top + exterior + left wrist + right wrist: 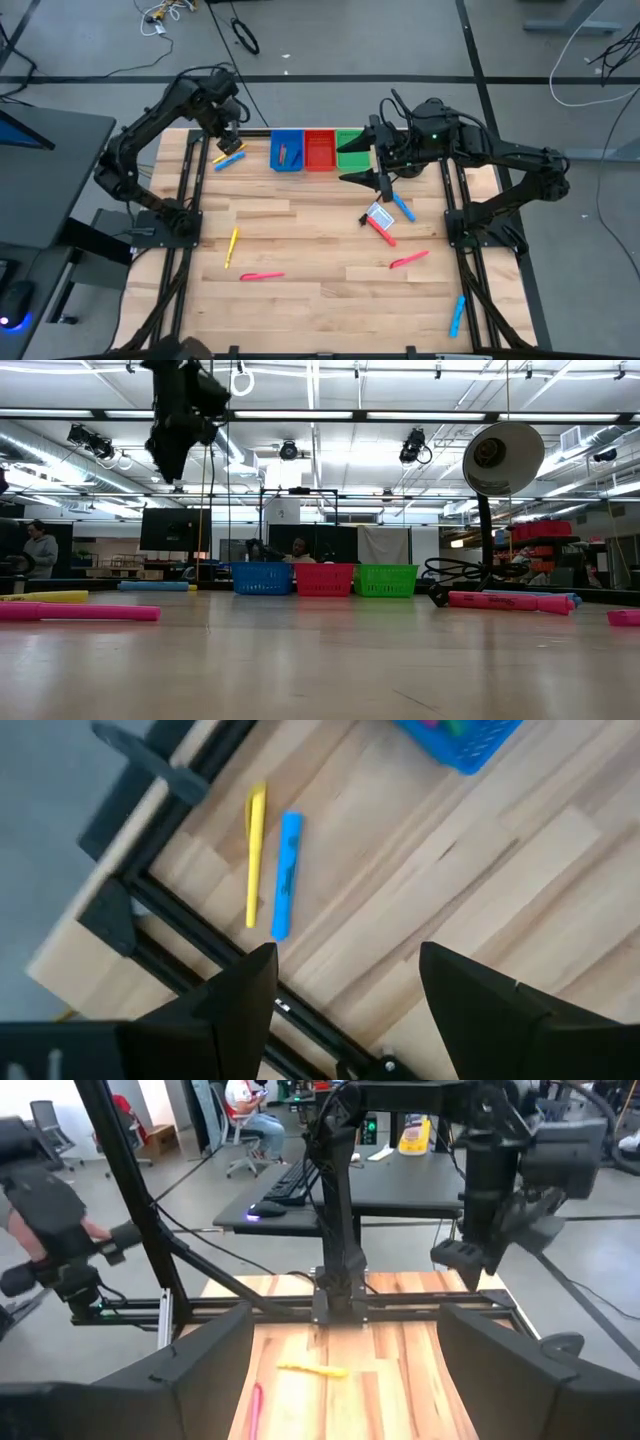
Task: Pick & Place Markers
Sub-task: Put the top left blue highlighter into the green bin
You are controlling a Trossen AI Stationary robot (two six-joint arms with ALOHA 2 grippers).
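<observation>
Markers: yellow marker (254, 855) and blue marker (286, 873) lie side by side, parallel, just ahead of left gripper (345, 985); jaws spread, holding nothing. Right gripper (368, 150) farther off, also spread, empty.

A: What's lying ahead between the spread fingers (210, 1360)?
B: A yellow marker (313, 1370) and a pink marker (255, 1408) are lying on the table (400, 1350) (left gripper (470, 1260) hanging beyond).

We are seeing two matte black jointed arms, the left arm (150, 130) and the right arm (500, 170), each ending in broad, flat, dark fingers (240, 995). A small green light is glowing on the right arm.
</observation>
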